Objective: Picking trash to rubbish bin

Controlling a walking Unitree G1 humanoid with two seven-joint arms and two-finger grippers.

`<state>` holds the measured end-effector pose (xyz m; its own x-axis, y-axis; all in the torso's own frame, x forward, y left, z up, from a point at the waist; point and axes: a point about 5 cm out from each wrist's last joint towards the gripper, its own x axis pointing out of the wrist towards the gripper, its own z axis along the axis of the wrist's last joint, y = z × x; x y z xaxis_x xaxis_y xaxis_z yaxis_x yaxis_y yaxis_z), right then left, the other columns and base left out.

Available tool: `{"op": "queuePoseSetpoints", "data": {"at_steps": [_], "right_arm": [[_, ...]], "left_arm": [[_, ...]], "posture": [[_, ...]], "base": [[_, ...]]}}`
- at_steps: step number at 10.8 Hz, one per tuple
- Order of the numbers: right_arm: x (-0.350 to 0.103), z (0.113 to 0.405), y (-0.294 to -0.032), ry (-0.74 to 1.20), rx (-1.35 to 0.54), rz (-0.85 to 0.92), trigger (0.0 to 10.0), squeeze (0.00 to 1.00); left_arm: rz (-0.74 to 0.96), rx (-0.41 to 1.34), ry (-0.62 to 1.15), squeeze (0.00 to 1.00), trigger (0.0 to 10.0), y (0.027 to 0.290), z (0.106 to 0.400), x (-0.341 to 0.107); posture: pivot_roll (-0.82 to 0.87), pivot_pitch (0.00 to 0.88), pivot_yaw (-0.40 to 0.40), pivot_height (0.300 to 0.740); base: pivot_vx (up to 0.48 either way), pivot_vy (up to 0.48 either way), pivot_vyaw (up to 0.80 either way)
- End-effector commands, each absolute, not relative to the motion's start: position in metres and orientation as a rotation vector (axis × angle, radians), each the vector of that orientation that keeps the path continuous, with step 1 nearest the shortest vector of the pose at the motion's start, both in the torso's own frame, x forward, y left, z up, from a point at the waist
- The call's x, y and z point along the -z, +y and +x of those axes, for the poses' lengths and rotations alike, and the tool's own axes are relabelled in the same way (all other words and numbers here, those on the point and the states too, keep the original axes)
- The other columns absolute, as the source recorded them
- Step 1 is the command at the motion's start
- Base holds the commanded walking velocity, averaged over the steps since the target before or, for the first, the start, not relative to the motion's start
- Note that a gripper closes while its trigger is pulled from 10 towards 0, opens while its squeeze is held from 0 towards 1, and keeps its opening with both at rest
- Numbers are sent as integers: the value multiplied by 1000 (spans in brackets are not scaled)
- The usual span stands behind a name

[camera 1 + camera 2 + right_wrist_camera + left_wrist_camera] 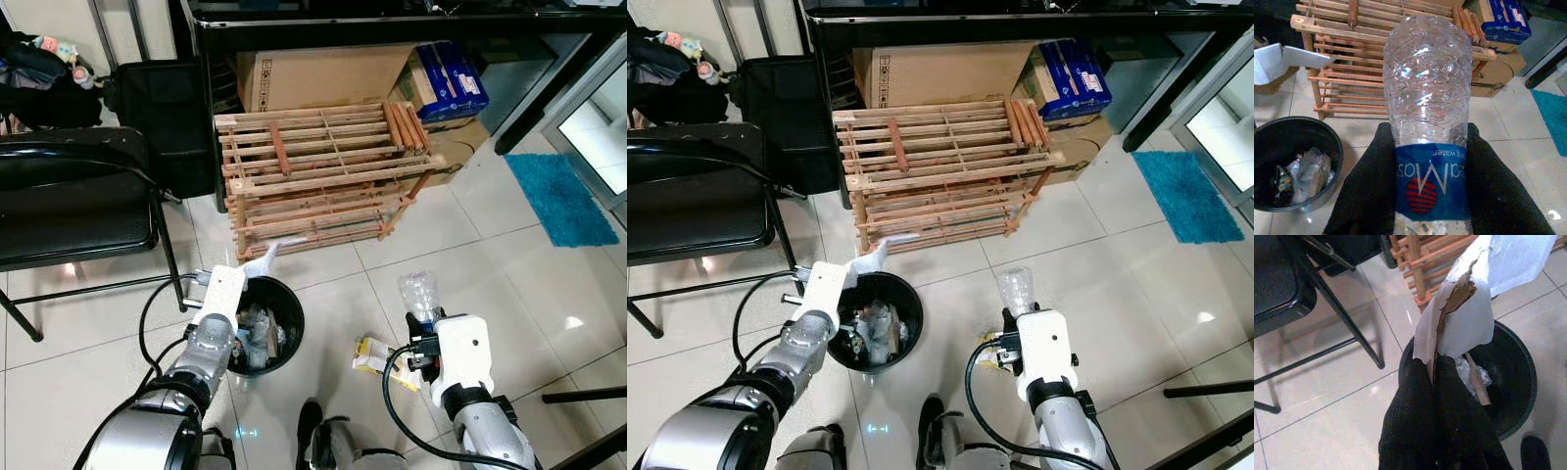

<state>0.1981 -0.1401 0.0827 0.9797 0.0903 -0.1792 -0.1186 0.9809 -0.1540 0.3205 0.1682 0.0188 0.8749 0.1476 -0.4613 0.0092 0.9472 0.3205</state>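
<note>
Clear crinkled bottle (1427, 98), blue label

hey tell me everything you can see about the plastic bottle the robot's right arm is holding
The plastic bottle is clear and crinkled, with a blue label printed with white lettering and a red striped circle. It looks empty, apart from droplets inside. The right gripper is shut on it, one black finger on each side of the label. The bottle points away from the wrist toward the wooden rack. It is held above the tiled floor, to the right of the black rubbish bin and not over it.
</note>
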Motion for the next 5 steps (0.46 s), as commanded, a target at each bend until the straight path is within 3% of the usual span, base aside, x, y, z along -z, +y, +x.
{"op": "queuePoseSetpoints", "data": {"at_steps": [1,2,5], "right_arm": [[-81,194,-148,194,-88,-181,10000,0],[-81,193,-148,197,-86,-182,10000,0],[-81,191,-150,201,-82,-186,10000,0]], "left_arm": [[316,-81,524,910,10000,166,316,-14],[319,-101,513,1000,10000,168,319,-17],[326,-128,505,1000,10000,173,321,-20]], "posture": [[-61,270,-187,740],[-61,271,-189,740],[-66,271,-192,740]], "base": [[0,0,0],[0,0,0],[0,0,0]]}}
